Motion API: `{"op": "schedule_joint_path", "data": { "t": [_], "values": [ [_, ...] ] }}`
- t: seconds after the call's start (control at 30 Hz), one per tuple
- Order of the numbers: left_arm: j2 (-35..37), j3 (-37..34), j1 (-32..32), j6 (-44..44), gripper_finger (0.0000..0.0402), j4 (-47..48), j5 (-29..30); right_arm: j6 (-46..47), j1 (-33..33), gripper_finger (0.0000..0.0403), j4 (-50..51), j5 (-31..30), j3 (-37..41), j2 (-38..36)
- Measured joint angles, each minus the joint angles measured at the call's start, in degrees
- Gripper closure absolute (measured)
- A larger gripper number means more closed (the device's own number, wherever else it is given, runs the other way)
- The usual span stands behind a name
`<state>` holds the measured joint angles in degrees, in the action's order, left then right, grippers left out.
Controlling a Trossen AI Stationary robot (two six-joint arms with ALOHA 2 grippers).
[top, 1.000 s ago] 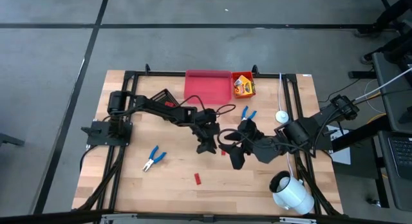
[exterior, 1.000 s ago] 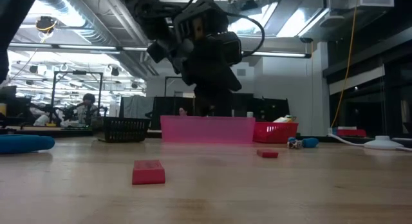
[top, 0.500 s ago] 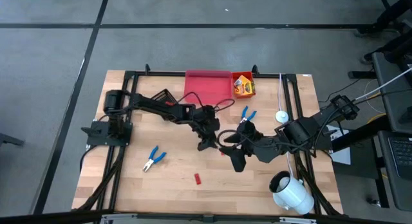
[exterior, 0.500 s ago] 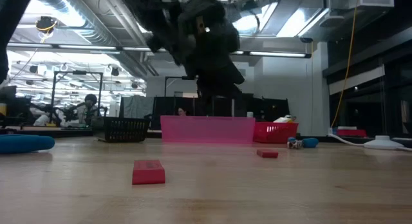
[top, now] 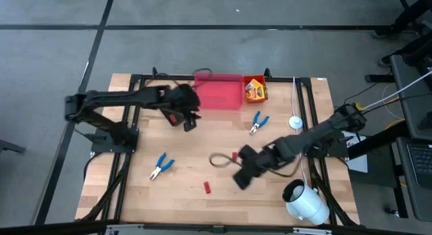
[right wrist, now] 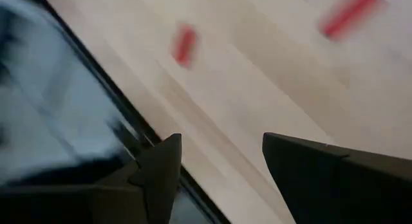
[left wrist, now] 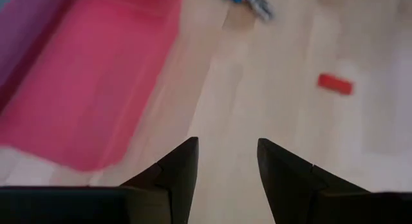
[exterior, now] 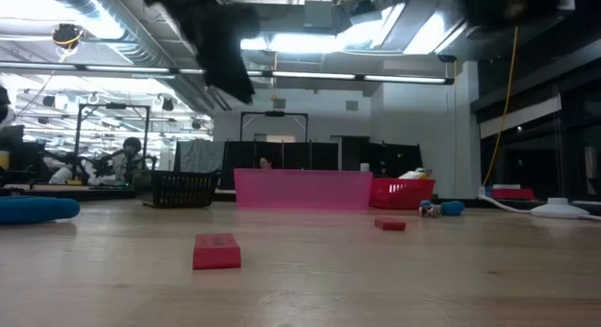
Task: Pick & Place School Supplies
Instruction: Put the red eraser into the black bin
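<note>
Both grippers are open and hold nothing. My left gripper hovers by the near left corner of the pink bin. My right gripper hangs over the table's middle. A red piece lies flat just beyond it, and another red piece lies nearer the front edge. One blue-handled tool lies on the left, the other blue-handled tool right of centre. Crayon boxes sit in the orange bin.
A white cylinder lies at the near right corner. The black mesh bin stands by the pink bin, mostly under my left arm in the high view. A white round object with a cable sits on the right. A cable loop on my right arm hangs over mid-table.
My left gripper has swung away from the table's middle toward the far left, ending beside the pink bin, and has risen. My right gripper has drawn a little toward the near edge and has come down. The red pieces and tools have stayed put.
</note>
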<state>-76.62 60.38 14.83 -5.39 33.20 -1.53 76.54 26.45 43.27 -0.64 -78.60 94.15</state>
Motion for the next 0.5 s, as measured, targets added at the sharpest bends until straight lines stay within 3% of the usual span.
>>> {"op": "schedule_joint_path", "data": {
  "t": [0.1, 0.27, 0.5],
  "values": [
    [5.5, -1.9, -0.2, -3.2, 0.0245, 0.2, 0.1, 4.7, -3.9, 0.0179, -12.1, -1.1, 4.8, 0.1],
    [11.9, -2.8, -2.8, -8.5, 0.0245, 0.5, 0.7, 13.5, -7.4, 0.0179, -12.3, -3.4, 10.5, 0.2],
    [16.4, -2.8, -7.4, -11.3, 0.0245, 0.0, 5.3, 17.7, -8.9, 0.0179, -23.5, -3.4, 16.3, 3.3]
  ]
}}
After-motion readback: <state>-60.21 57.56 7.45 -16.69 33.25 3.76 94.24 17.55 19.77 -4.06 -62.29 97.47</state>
